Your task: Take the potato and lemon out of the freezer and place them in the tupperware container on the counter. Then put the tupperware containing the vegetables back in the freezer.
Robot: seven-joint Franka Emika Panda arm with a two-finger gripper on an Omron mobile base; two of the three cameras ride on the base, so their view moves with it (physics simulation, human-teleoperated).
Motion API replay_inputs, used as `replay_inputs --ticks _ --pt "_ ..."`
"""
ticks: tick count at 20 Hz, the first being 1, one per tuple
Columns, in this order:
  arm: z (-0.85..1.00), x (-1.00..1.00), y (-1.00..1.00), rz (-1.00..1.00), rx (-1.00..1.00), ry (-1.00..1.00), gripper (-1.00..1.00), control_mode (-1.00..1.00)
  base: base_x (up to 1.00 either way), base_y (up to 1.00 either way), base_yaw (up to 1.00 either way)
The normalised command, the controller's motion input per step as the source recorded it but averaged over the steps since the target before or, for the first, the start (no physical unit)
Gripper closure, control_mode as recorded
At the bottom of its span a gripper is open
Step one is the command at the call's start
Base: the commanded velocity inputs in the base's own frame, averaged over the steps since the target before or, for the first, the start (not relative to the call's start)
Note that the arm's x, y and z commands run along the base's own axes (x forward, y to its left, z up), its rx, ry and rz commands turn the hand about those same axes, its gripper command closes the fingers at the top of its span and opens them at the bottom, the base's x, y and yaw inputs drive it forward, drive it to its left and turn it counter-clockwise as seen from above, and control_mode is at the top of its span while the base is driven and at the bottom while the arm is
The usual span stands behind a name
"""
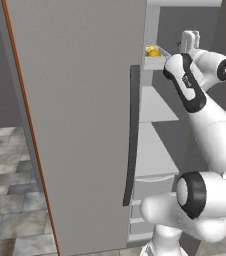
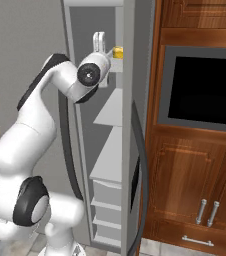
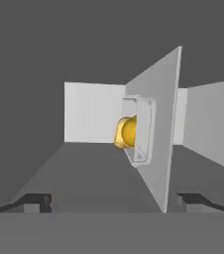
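Gripper (image 3: 112,201) wide open, nothing between the tips, which sit at bottom left and bottom right of the hand view; in the left base view it shows upper right, aimed into the freezer (image 1: 80,120).

Freezer door fills left and centre of the left base view, swung open, long dark handle (image 1: 131,135) down its edge. Pale grey shelves (image 1: 155,150) stacked right of it, centre frame. Hand view is rolled, so the shelf reads as a tilted grey slab at centre right.

Tupperware container (image 3: 140,130) sits on that top shelf, white tray seen edge-on, centre of the hand view. Lemon (image 3: 129,131) shows just left of its rim, touching or inside, can't tell which. Paler tan bit hugging the lemon's left edge is likely the potato (image 3: 119,135), too small to be sure. Right base view: yellow blob top centre, just beside the wrist.

Risks, judged:
- Two items pressed together, so fingers may close on both or knock one off the shelf.
- Shelf edge lies between the tips' line and the fruit; a straight push could hit it.
- Tray could slide if nudged.
- Round lemon may roll out of a shallow pinch.
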Motion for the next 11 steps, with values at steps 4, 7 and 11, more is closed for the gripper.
replay_inputs --ticks 4,7,11 --pt "0.33 -1.00 0.00 -0.09 0.00 -0.22 -1.00 -1.00 0.00 0.00 0.00" --pt "0.31 -1.00 0.00 -0.08 0.00 -0.18 -1.00 -1.00 0.00 0.00 0.00" --pt "0.27 -1.00 0.00 -0.08 0.00 -0.12 -1.00 -1.00 0.00 0.00 0.00"
